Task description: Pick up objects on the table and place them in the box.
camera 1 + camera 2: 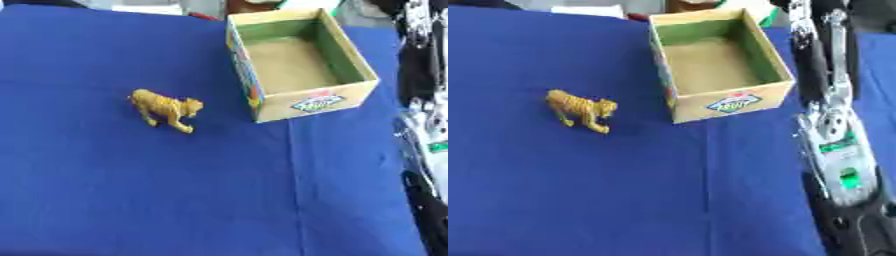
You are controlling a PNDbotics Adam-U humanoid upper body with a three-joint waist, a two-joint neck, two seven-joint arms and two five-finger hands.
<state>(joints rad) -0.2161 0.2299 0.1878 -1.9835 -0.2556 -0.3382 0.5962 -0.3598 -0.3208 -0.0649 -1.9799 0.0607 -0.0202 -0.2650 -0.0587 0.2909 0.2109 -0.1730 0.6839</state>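
Tiger: your one loose object is a small yellow-orange toy tiger (166,108) with dark stripes, standing upright on its legs on the cloth, head toward the box. It sits to the left of the box, near it but apart.
Box: you have an open cardboard box (730,104) at the far side of the table, right of centre, turned a little askew. Its inside walls are green, its floor plain brown, and a colourful printed label shows on the near face. Nothing lies inside it.
Table: a blue cloth (175,190) covers the whole work surface.
Right arm: your right arm (833,145) runs along the right edge, silver and black, with a green mark on its casing, just beside the box's right wall.
Right hand: you cannot tell how its fingers stand; no hand can be made out on that arm.
Left hand: it shows in neither view.
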